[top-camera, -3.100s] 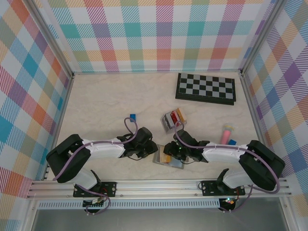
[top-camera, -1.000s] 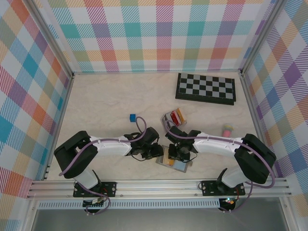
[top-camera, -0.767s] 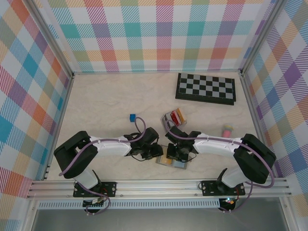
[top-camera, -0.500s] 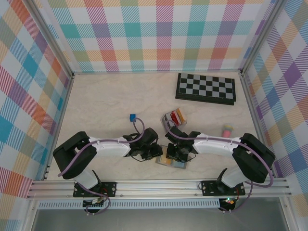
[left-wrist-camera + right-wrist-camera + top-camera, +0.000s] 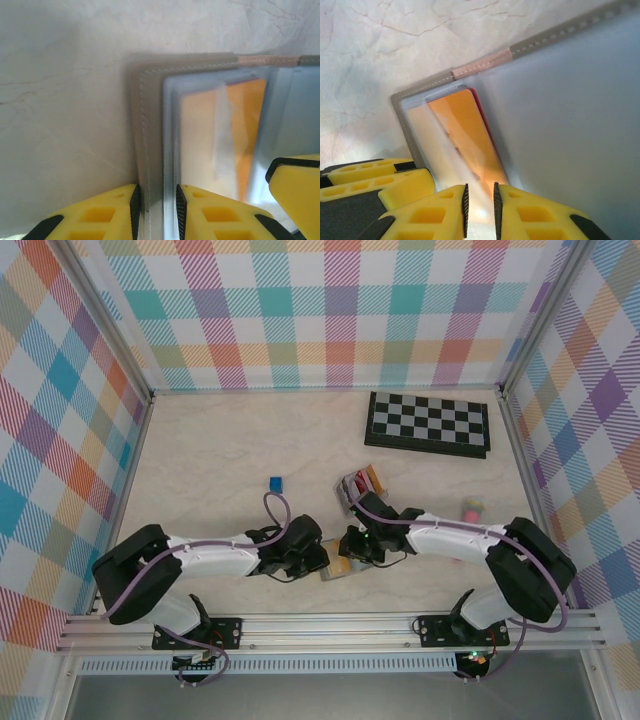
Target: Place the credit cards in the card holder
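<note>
Robot lab test booth
Checked walls (image 5: 340, 310) and aluminium rails (image 5: 330, 625) are enclosing a marbled table (image 5: 220, 450) carrying bolted robot arms (image 5: 200, 555).

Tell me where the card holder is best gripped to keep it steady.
Probably grip the card holder at its grey stitched edge, coming from the left arm's side. It is thin and flat, so only a rim offers a pinch; the left gripper is open around it.
</note>
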You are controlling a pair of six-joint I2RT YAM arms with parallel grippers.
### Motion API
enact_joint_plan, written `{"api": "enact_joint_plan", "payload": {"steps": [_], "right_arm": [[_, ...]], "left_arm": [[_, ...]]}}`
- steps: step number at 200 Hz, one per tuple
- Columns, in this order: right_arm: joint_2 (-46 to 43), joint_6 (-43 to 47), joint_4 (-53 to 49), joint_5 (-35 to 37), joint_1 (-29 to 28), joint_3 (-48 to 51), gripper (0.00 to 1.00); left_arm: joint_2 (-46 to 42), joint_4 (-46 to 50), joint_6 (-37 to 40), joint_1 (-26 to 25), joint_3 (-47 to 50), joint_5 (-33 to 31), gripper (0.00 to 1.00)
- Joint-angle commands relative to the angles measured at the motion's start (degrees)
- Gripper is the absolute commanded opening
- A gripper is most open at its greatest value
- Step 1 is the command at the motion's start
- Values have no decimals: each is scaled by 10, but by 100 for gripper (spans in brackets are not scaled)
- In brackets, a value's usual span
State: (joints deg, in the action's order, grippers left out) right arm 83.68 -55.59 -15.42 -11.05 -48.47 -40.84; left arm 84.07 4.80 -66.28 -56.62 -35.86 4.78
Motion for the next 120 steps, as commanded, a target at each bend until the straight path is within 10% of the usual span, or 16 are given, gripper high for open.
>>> {"api": "enact_joint_plan", "payload": {"steps": [1, 120], "right_arm": [[21, 32, 10, -35, 4, -19, 23], [28, 83, -126, 42, 4, -75, 27]], "left_arm": [[-21, 26, -4, -9, 1, -37, 29], [5, 23, 4, -7, -13, -32, 30]]}}
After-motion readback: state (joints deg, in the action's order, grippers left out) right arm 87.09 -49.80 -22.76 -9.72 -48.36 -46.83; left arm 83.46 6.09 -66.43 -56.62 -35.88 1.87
